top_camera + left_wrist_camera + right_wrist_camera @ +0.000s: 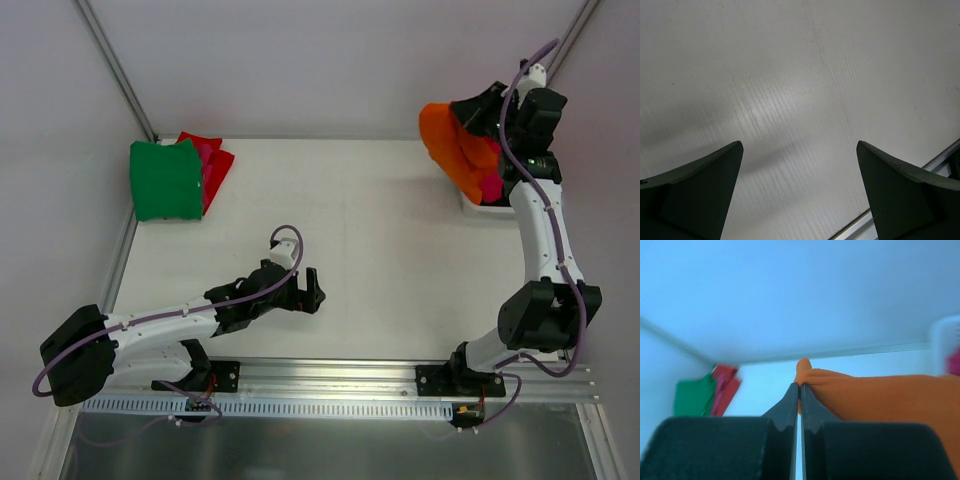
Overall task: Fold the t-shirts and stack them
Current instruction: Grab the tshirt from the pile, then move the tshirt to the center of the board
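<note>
From above, the right gripper (478, 112) is at the table's 1 o'clock corner, pinched shut on the orange t-shirt (452, 150). The shirt hangs lifted and bunched, its length running from the pinch toward 5 o'clock, over the white basket (472, 207) where a magenta-pink t-shirt (492, 186) shows. The left gripper (305, 290) is well apart at 7 o'clock from the shirt, so the right arm is much the nearer. The bare table (380, 250) lies between them. A green t-shirt (165, 180) sits folded on a red t-shirt (218, 165) at 10 o'clock.

The left wrist view shows the left gripper (800, 190) spread wide and empty over plain white tabletop.

The right wrist view shows the right gripper (801, 392) with its jaws pressed together on an orange fold (880, 395). Plain walls stand close behind.
</note>
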Tool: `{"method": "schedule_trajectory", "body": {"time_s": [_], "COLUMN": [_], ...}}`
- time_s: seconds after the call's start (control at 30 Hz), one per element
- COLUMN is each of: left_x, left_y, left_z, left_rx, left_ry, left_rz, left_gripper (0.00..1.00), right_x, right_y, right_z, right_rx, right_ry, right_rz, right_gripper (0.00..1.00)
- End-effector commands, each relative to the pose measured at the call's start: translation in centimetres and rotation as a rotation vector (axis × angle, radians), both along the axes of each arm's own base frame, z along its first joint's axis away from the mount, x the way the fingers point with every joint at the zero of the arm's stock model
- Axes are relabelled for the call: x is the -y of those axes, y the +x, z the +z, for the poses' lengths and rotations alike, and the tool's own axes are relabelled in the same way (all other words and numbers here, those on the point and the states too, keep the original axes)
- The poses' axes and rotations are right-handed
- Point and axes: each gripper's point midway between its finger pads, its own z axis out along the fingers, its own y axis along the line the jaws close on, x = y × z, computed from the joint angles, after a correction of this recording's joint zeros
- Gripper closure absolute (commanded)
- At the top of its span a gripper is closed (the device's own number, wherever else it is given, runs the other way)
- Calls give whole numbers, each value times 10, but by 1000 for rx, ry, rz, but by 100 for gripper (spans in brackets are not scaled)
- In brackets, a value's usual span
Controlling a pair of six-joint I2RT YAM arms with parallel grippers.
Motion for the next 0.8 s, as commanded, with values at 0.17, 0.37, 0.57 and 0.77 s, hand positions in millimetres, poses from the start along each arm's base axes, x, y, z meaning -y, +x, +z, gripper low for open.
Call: {"method": "schedule_trajectory", "body": {"time_s": [0.17, 0.37, 0.57, 0.77], "left_x": [-12, -35, -46, -46], "left_y": [14, 22, 23, 33], "left_z": [24, 61, 105, 110], "left_rx": [75, 163, 269, 278], "left_ry": [-43, -47, -141, -78], "left_rz": [91, 175, 204, 225], "left_gripper": [1, 1, 1, 1], "right_x": [-157, -202, -161, -130], "right_y": [-95, -118, -99, -105], "right_z": [46, -36, -60, -70], "right_rx": [104, -22, -82, -144], "right_ry": [-56, -170, -240, -253], "right_rz": [801, 888, 546, 353], "right_gripper": [100, 1, 1, 1]}}
